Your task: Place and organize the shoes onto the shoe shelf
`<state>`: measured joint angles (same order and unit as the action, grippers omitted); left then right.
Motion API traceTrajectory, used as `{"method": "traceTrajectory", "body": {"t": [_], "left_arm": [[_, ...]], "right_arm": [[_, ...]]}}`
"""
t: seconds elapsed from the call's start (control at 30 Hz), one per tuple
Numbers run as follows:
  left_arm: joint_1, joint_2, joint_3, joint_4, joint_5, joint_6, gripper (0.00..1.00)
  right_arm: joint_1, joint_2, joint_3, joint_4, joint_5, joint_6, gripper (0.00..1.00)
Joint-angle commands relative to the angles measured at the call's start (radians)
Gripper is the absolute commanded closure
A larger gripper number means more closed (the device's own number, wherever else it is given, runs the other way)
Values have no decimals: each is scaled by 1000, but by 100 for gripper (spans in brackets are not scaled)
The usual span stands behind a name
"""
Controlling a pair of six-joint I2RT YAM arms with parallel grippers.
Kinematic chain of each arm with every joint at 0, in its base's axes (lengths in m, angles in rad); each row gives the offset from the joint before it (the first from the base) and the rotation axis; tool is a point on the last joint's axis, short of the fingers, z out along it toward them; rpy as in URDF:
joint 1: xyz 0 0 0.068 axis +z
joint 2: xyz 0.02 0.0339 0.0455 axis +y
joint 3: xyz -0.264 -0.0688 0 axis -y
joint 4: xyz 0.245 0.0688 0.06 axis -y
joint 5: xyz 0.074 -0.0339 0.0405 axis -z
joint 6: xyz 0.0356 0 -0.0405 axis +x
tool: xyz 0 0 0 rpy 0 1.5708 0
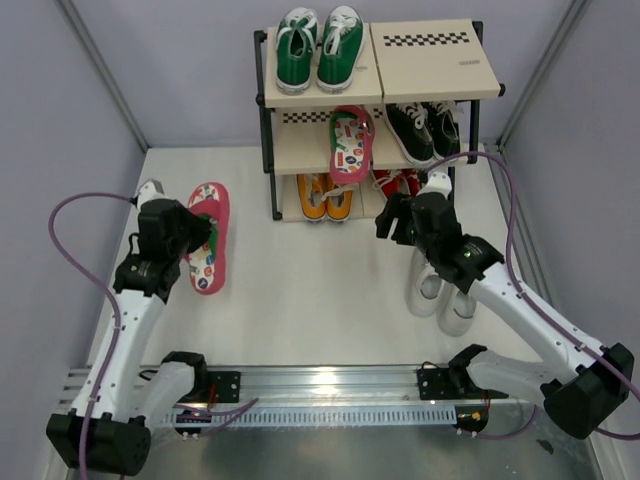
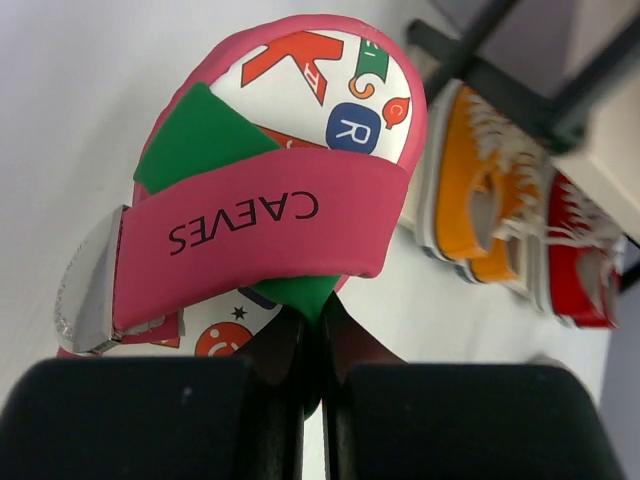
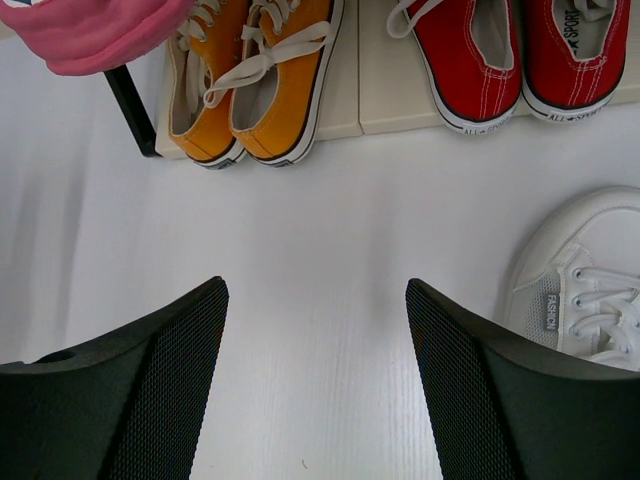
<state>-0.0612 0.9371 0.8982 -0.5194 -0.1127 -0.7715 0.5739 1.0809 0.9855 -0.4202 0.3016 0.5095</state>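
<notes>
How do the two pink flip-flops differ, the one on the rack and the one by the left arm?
The pink flip-flop on the middle board of the three-tier shoe shelf overhangs the front edge, and no gripper touches it. Its pink mate hangs in the air left of the shelf, with the left gripper shut on its side. Both share pink soles and colourful printed insoles.

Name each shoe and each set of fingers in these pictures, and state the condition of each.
left fingers: shut on left flip-flop
right fingers: open, empty
left flip-flop: in the air left of shelf, gripped
shelf flip-flop: middle tier, overhanging front
orange sneakers: bottom tier, paired
white sneakers: on table, unshelved
green sneakers: top tier
black sneakers: middle tier
red sneakers: bottom tier
</notes>
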Motion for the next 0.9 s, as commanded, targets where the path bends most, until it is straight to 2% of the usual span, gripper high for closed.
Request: {"method": "traceTrajectory", "body": {"t": [0.0,0.13,0.3,0.53,0.87], "left_arm": [[-92,-53,103,22,30,-3,100],[-196,-32,156,100,13,-61,100],[-319,43,222,189,-44,-66,100],[-414,213,352,275,-113,-58,100],[-468,373,502,392,-183,-52,100]], "right_arm": [[0,-33,39,-8,33,21,23],[0,-59,18,6,25,26,23],[0,-84,-2,-12,47,46,23],[-2,-127,-27,-34,89,50,23],[0,-145,-42,-23,110,34,23]]}}
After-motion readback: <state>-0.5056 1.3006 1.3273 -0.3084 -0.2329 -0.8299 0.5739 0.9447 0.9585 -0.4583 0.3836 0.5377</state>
